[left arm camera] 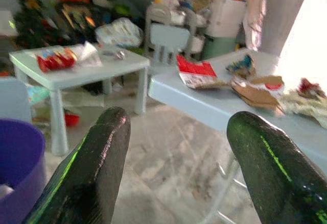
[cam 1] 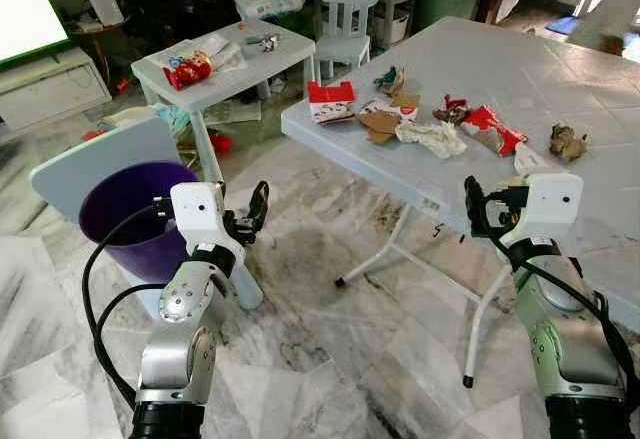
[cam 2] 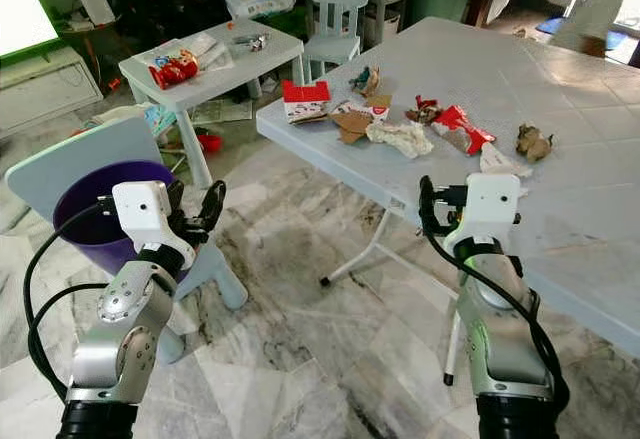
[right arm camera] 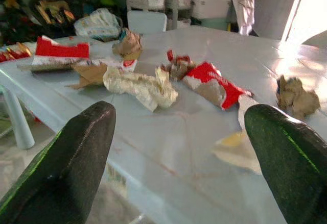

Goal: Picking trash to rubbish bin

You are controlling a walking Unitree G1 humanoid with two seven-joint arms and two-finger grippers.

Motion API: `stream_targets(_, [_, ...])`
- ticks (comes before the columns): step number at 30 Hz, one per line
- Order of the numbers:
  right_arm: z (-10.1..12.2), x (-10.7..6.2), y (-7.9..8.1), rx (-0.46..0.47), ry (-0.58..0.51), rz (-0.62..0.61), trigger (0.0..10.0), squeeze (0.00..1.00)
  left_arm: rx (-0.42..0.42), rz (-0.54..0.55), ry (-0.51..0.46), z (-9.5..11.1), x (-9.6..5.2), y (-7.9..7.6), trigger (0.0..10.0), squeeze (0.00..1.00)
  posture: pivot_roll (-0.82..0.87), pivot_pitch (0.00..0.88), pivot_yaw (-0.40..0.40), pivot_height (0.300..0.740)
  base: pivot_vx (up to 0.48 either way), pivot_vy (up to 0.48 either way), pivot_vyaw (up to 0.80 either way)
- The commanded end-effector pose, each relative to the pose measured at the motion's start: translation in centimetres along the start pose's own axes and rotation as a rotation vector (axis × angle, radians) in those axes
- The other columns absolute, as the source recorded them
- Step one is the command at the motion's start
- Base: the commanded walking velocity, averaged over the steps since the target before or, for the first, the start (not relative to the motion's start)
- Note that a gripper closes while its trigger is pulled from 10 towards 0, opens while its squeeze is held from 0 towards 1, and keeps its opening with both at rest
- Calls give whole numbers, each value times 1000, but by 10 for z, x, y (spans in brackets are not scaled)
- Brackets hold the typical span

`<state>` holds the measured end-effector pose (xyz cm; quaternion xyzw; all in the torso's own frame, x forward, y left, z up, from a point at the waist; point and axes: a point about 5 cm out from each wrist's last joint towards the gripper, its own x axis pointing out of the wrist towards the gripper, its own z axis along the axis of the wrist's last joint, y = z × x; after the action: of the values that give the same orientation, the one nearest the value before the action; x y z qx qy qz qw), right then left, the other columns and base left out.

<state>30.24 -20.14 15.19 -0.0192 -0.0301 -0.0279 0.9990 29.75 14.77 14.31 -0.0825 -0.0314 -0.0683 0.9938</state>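
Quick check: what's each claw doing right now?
Left claw: open, empty, beside the purple bin.
Right claw: open, empty, at the edge of the table.

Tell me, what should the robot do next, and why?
Probably reach the right gripper forward to the nearest trash, the white scrap at the table edge. The gripper is open, holds nothing, and hovers at that edge, while the purple bin waits on the left.
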Motion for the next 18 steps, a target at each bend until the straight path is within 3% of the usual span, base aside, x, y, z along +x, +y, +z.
stream_targets(1, [6,0,-3,-9,-17,-4,10000,0,0,-7,-2,2,-1,-1,10000,0,-10,40,27,740,240,-244,0])
stream_targets(15, [6,1,-3,-12,-18,2,10000,0,-2,-9,-2,1,-1,-2,10000,0,-7,34,25,740,260,-258,0])
stream_targets(18, [6,2,-3,-9,-16,1,10000,0,-10,-4,-8,2,-1,-2,10000,0,-7,34,25,740,0,0,0])
